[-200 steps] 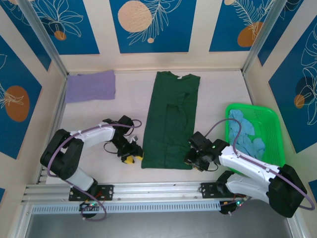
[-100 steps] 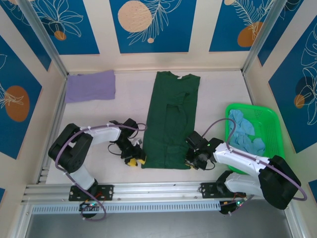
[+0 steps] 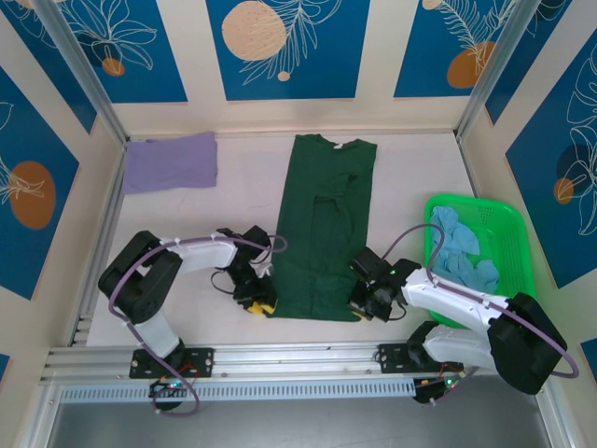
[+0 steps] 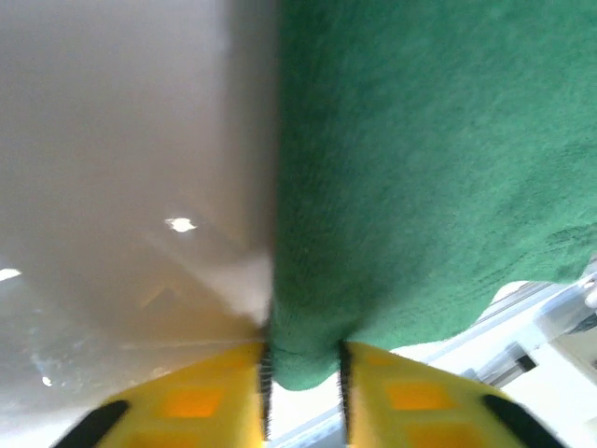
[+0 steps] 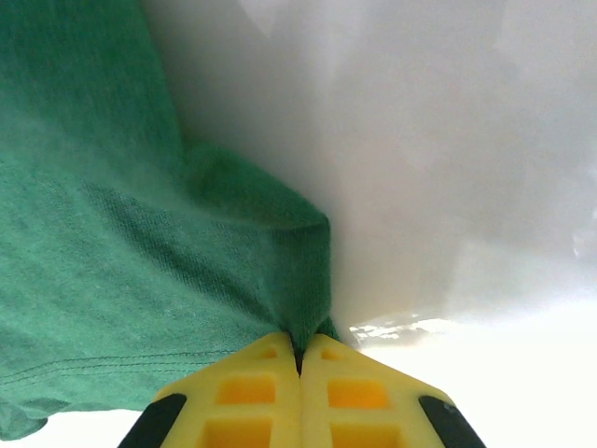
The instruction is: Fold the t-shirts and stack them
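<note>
A robotics lab cell: a white worktop boxed in by aluminium rails and blue leaf-print panels, with left arm and right arm bolted at its near edge.

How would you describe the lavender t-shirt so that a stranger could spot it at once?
Start at the pale table and go to its far left corner. There lies the lavender t-shirt, folded into a small rectangle, unlike the long dark green t-shirt spread out at the centre.

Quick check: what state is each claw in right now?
Left claw: partly open, closing on the near left corner of the dark green cloth t-shirt.
Right claw: closed, pinching that t-shirt's near right corner.
</note>
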{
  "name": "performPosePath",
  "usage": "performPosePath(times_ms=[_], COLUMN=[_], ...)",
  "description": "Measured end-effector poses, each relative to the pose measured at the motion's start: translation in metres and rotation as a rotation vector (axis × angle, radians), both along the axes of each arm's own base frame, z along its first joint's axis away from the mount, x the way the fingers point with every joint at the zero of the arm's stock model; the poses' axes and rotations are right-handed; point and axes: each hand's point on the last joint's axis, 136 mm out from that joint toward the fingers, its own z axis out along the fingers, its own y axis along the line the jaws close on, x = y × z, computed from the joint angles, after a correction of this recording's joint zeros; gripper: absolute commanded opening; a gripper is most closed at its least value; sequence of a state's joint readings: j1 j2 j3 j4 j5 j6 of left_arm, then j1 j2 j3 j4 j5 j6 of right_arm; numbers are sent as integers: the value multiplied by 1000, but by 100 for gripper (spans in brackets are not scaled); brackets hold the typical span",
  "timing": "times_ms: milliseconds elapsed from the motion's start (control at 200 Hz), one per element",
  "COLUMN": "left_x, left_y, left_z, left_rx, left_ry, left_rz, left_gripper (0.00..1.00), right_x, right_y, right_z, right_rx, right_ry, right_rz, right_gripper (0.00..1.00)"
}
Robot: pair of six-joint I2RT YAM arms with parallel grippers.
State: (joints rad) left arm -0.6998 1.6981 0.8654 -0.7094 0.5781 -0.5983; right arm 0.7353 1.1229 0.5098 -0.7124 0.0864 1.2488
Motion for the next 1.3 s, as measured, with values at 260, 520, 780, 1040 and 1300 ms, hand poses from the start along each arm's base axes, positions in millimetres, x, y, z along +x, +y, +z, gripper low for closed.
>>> performPosePath(times_ms=[260,520,780,1040,1300], left_x=[7,-1,-4,53,172], left_y=[-3,4,5,-34,-57], left_z=[0,7,40,107,157], left_rx=[29,41,8,-147,-215], left_ry=[-62,-78,-105,-200,-307], left_rz=[-41,-99,-133,-28,178], left_gripper=[0,0,0,0,0], right_x=[-27,-42,-37,15,107], right_y=[0,0,8,2,-27], right_z=[13,9,38,87,119], right_rx=[-52,-106,-37,89,147], right_ry=[118,185,134,29,-46], right_rz=[-16,-37,-90,-274,-426], right_gripper=[0,0,0,0,0])
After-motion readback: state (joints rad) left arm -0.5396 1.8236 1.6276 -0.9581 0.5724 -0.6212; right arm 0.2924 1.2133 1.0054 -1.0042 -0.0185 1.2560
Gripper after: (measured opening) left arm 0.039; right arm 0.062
